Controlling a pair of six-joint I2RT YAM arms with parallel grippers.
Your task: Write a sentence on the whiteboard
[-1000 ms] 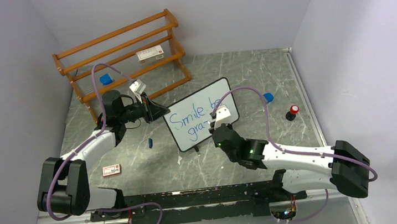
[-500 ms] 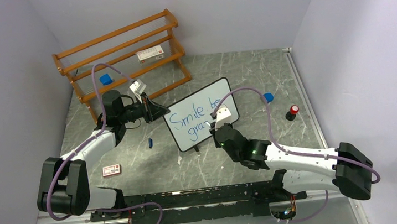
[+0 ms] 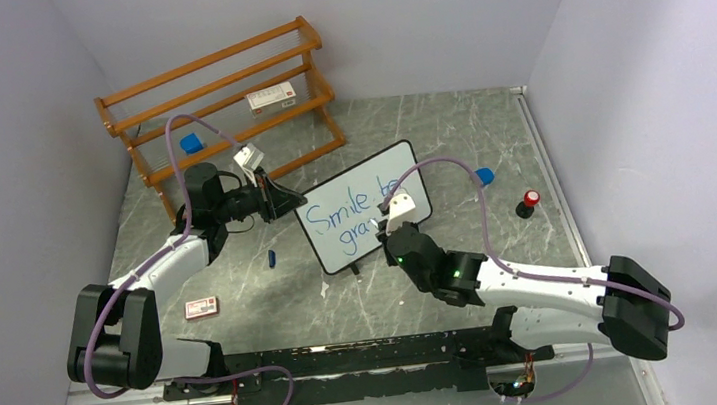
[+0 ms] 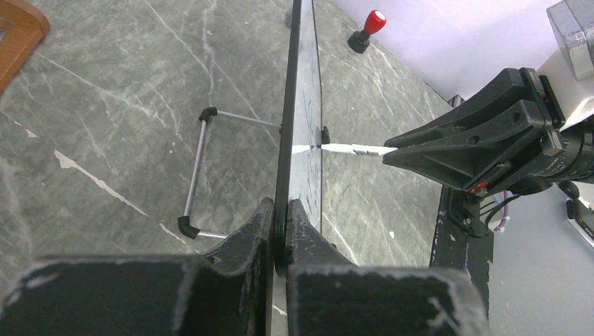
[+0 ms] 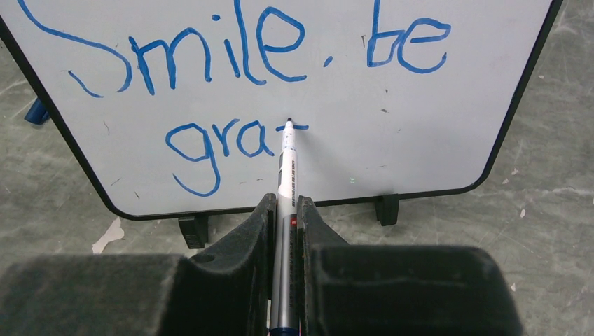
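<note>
The whiteboard [image 3: 365, 184], white with a thin black frame and two short black feet, stands on the table mid-scene. Blue writing on it reads "Smile, be" over "gra" and a started "t" [image 5: 231, 143]. My left gripper [image 4: 280, 210] is shut on the board's left edge [image 4: 288, 105], seen edge-on. My right gripper [image 5: 284, 210] is shut on a white marker [image 5: 286, 175]. The marker's tip [image 5: 288, 122] touches the board at the crossbar of the "t". The right gripper [image 3: 392, 221] sits in front of the board and hides the lower right writing in the top view.
A wooden rack [image 3: 223, 96] stands at the back left with a small box [image 3: 270, 97] and a blue block [image 3: 190, 143]. A blue cap [image 3: 272, 259] and a card [image 3: 201, 308] lie left of the board. A blue object [image 3: 483, 176] and a red-topped knob [image 3: 528, 202] lie to the right.
The right gripper has shifted slightly with the marker on the lower line of writing. The left arm and the board have not moved.
</note>
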